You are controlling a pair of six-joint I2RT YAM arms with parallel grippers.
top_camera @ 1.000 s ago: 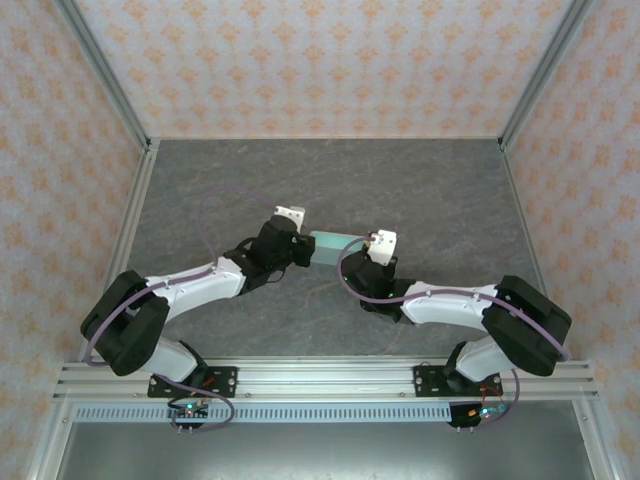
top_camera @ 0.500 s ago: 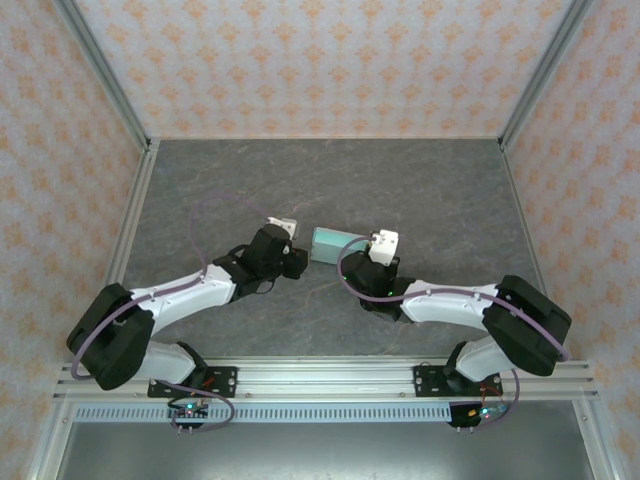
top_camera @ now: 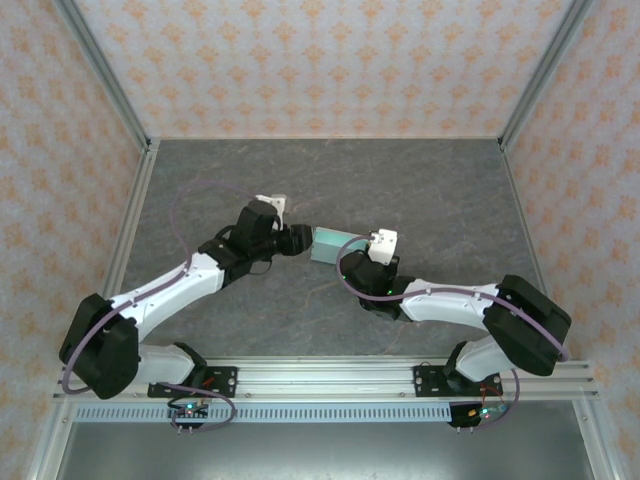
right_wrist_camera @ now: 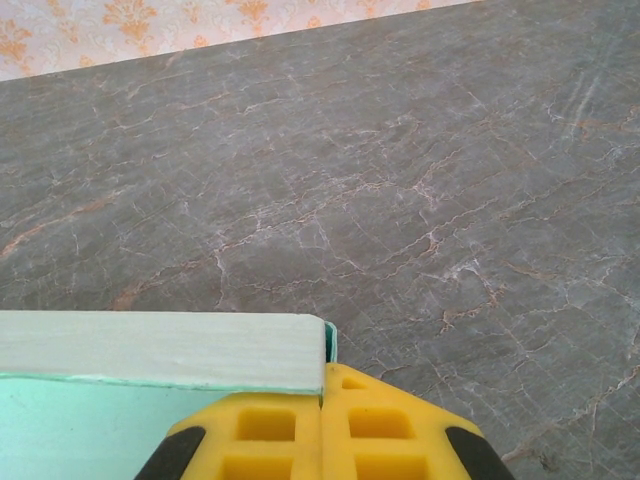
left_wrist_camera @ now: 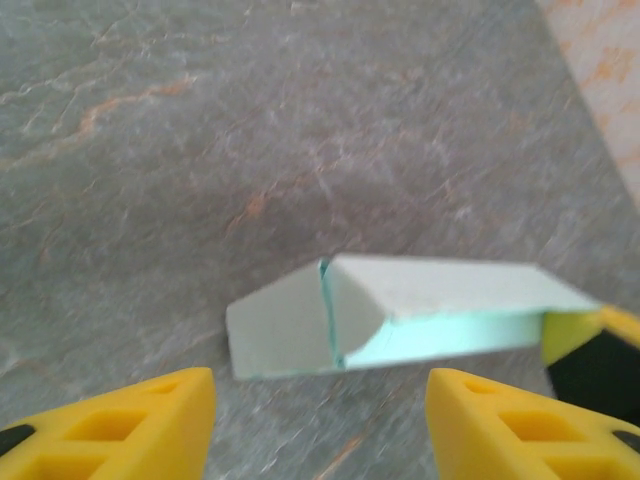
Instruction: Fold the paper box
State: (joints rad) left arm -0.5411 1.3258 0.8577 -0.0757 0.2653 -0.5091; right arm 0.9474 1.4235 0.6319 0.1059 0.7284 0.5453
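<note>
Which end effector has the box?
The right end effector, shut on one end of the box; the left end effector stands open, clear of it.

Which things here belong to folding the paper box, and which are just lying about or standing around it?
For the job:
paper box
right gripper, shut on one end of it
left gripper, open, facing the other end

Not part of it:
grey table
patterned walls
metal frame rail

Thin matt pale-mint cardboard for the paper box, smooth yellow plastic on the right gripper, dull grey stone-veined finish on the bench, brushed aluminium rail at 6 o'clock, glossy white plastic arm shells.
</note>
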